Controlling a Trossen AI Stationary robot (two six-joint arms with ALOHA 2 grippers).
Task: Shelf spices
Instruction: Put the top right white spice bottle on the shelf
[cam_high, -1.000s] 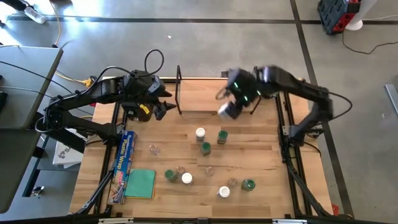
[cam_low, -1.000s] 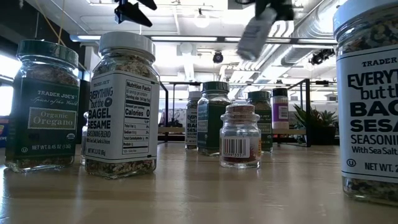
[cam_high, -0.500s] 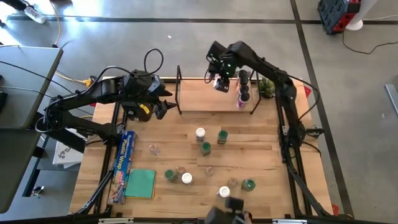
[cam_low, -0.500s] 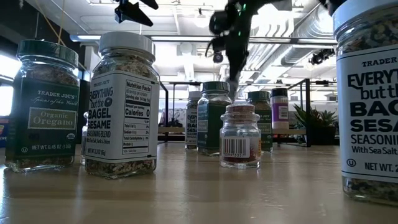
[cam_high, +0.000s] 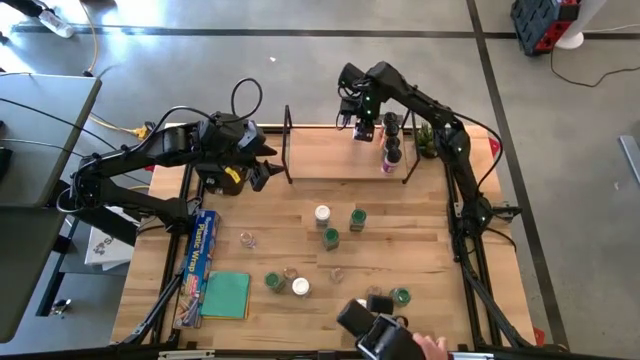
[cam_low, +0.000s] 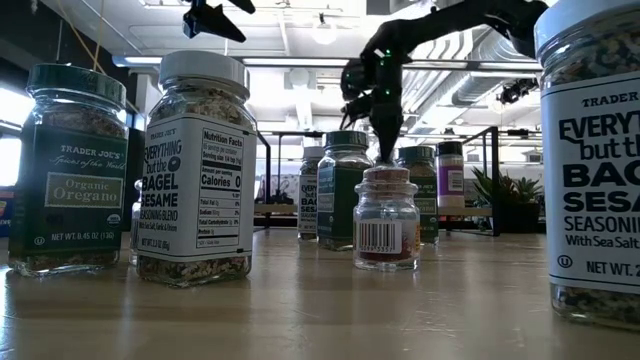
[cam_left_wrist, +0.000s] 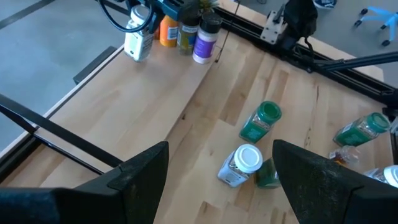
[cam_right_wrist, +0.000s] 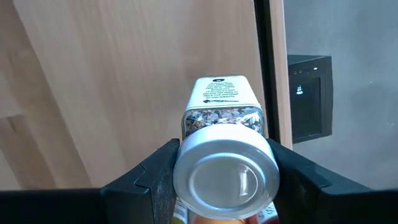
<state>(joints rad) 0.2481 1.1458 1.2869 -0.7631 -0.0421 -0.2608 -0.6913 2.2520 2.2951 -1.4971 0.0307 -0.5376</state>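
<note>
The shelf (cam_high: 330, 160) stands at the table's far edge, a light board between black end frames. My right gripper (cam_high: 362, 128) is over its right part, shut on a white-lidded spice jar (cam_right_wrist: 225, 143). Beside it, several spice jars (cam_high: 390, 148) stand on the board's right end. More spice jars stand on the table: a white-lidded one (cam_high: 322, 214), green-lidded ones (cam_high: 357, 218) (cam_high: 331, 238) and others nearer the front edge (cam_high: 285, 284). My left gripper (cam_high: 262, 172) hovers open by the shelf's left end, holding nothing. My right gripper pinches the jar at its white lid (cam_right_wrist: 184, 168), one finger on each opposite side. The fingers (cam_right_wrist: 155, 177) come from above, pointing down. The jar hangs upright below them over the shelf board (cam_right_wrist: 124, 74). I cannot tell whether its base touches the board.
A person's hand (cam_high: 432, 347) with a dark device (cam_high: 375, 325) reaches in over the near edge by a green-lidded jar (cam_high: 400, 297). A small plant (cam_high: 428, 140) stands right of the shelf. A plastic-wrap box (cam_high: 203, 250) and a green cloth (cam_high: 227, 295) lie at the left.
My right gripper has carried the white-lidded jar from over the table's middle toward the far edge and down onto the shelf's right part. It has also turned until it points straight down, the jar now upright. A hand with a dark device has come in at the near edge.
</note>
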